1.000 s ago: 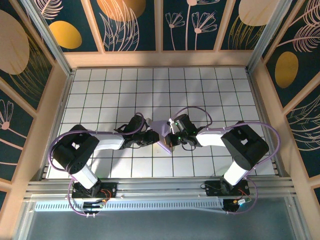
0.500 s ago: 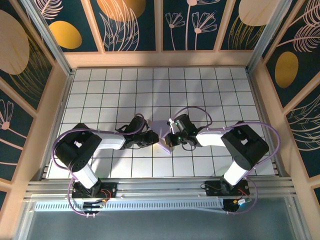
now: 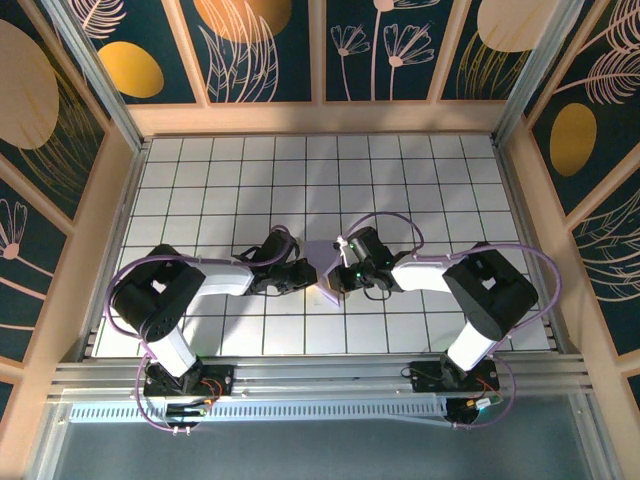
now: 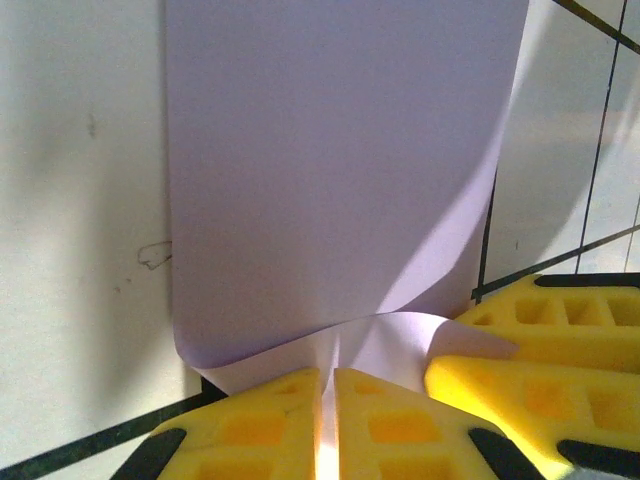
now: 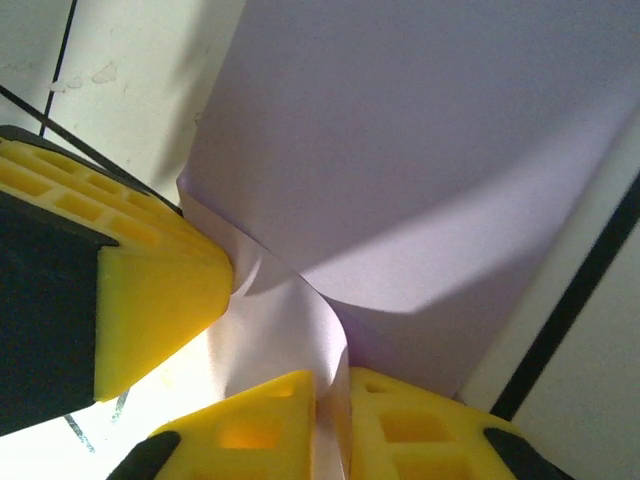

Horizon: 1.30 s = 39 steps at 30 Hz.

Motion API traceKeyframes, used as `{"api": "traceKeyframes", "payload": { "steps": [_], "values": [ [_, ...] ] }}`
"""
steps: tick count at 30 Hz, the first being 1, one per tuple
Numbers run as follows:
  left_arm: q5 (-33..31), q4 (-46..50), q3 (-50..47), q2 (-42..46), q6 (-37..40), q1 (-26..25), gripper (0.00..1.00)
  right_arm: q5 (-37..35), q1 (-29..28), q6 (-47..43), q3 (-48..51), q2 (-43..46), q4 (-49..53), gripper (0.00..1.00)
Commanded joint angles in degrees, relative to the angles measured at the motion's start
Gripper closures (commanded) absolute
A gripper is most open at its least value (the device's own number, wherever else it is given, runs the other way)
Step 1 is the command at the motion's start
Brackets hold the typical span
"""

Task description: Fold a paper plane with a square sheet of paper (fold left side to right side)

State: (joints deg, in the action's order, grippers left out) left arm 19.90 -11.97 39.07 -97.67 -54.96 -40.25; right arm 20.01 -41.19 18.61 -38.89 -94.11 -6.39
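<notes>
The lavender square sheet of paper (image 3: 322, 260) lies near the table's middle, its near edge lifted and curled between both grippers. My left gripper (image 3: 303, 276) comes in from the left and is shut on that lifted edge; in the left wrist view its yellow fingers (image 4: 270, 410) press together with paper (image 4: 340, 170) pinched at the left gripper (image 4: 333, 375). My right gripper (image 3: 337, 282) meets it from the right. In the right wrist view the right gripper (image 5: 334, 385) is slightly open around a curled flap of the paper (image 5: 420, 150). No paper plane shape shows.
The two grippers sit almost fingertip to fingertip; the right one's yellow finger (image 4: 540, 355) shows in the left wrist view, and the left one's finger (image 5: 150, 290) in the right wrist view. White grid tiles (image 3: 250, 170) stretch toward the wooden walls (image 3: 320, 118).
The left arm has edged a little to the right, toward the right gripper, and the lifted paper between them looks more gathered. The right arm has barely moved.
</notes>
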Motion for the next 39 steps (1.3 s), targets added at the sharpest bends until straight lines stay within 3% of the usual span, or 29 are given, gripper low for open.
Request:
{"api": "traceKeyframes", "payload": {
  "steps": [1, 13, 20, 24, 39],
  "values": [
    [-3.1, 4.8, -0.2, -2.2, -1.1, -0.1, 0.87, -0.1, 1.4, 0.5, -0.8, 1.9, 3.5, 0.79],
    [-3.0, 5.1, 0.1, -2.7, -1.2, -0.1, 0.88, -0.1, 4.4, 1.6, -0.6, 10.5, 11.3, 0.63],
    [-3.2, 5.3, 0.3, -2.3, -1.3, -0.1, 0.88, 12.0, 2.9, 5.4, 0.6, 13.9, 11.8, 0.88],
    [-3.4, 5.4, 0.4, -2.3, -1.3, -0.1, 0.88, 14.3, 0.2, 8.2, 2.1, 13.4, 8.9, 0.98],
    [-3.2, 5.8, 0.7, -2.4, -0.8, -0.1, 0.88, 12.9, -1.8, 9.5, 2.7, 5.4, 5.7, 1.00]
  ]
}}
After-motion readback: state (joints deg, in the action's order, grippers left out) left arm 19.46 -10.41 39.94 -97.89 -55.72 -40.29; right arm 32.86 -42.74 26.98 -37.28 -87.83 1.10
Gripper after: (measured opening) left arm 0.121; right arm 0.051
